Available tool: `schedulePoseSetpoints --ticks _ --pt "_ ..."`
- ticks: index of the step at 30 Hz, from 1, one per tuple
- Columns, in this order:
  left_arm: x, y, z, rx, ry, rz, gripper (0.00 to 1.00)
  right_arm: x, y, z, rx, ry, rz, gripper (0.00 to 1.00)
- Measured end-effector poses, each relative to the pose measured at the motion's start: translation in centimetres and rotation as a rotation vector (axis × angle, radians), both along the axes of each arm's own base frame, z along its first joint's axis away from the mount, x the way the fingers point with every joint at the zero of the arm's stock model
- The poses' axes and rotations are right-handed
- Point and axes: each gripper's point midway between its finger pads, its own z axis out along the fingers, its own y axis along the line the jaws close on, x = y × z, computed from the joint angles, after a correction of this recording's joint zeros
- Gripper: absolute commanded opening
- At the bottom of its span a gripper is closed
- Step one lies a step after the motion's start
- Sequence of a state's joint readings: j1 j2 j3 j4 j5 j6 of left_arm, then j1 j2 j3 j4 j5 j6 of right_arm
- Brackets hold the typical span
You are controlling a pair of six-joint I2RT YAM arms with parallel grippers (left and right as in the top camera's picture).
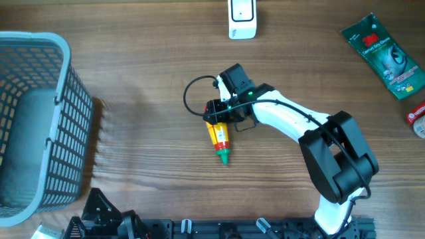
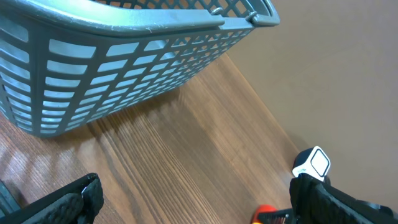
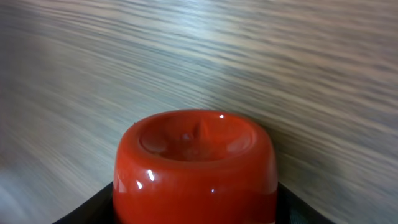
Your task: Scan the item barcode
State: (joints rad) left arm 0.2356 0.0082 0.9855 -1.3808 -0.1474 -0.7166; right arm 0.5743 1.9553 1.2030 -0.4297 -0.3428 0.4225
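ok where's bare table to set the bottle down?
Widest bare patch: between basket and bottle. Also free: between scanner and green packet, and the wood right of the right arm, below the packet. Crowded: centre around the right gripper, and the top right corner.

Glossy red bottle looms before blurred wooden table.

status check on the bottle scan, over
left pincer open. right pincer around bottle, red end, grip unclear. bottle lying on table, right pincer between it and scanner.
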Motion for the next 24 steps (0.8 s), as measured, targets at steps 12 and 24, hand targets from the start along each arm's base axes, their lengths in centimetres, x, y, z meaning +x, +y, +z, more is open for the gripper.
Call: schedulePoseSetpoints --ticks 12,24 --pt "0.0 0.0 0.0 0.0 0.0 0.0 1.0 -0.4 -9.9 2.4 -0.43 0.159 -0.733 0.84" --pt "0.0 0.0 0.0 0.0 0.0 0.0 1.0 -1.3 -12.9 12.4 -0.555 0.192 -0.657 1.0"
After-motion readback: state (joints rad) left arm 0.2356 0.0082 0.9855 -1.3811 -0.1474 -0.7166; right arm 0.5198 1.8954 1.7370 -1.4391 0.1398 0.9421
